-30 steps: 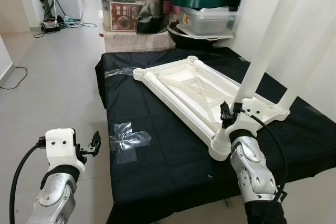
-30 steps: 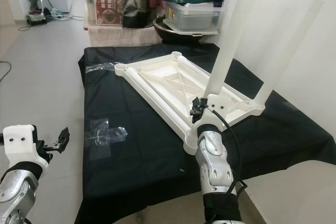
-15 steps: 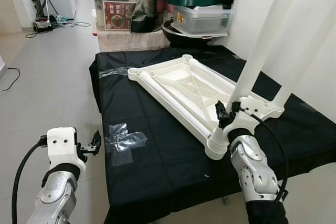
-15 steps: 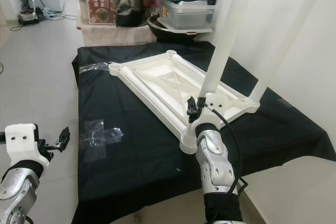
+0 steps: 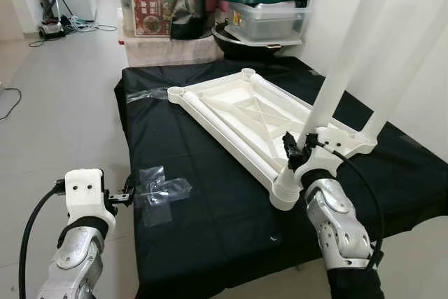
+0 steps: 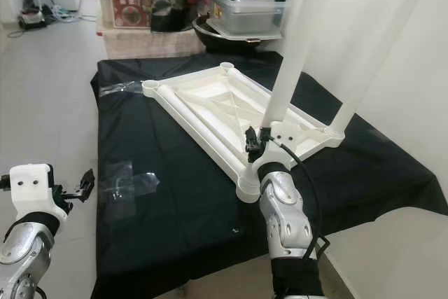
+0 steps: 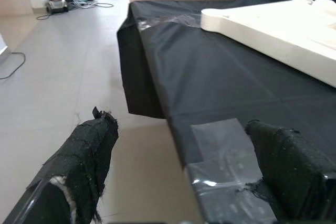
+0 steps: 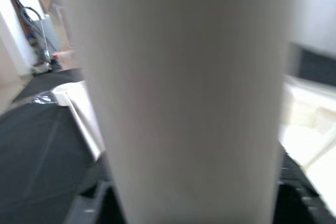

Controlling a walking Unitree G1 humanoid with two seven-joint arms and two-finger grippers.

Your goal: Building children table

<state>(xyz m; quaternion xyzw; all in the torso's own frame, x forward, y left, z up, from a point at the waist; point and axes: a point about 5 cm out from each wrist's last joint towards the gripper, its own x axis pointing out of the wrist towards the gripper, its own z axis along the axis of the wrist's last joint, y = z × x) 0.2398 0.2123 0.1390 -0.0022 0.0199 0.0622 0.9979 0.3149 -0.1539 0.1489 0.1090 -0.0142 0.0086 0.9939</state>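
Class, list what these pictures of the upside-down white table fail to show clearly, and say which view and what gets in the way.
- Far leg: left eye view, top cut off by the edge.
- Near leg's socket: right wrist view, blurred leg blocks it.
- Box label: eye views, print too small.

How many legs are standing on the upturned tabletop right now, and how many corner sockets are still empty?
Legs standing up from the tabletop: 2, the near leg gripped by the right gripper and the far leg
Empty sockets: 2, at and
Total: 4
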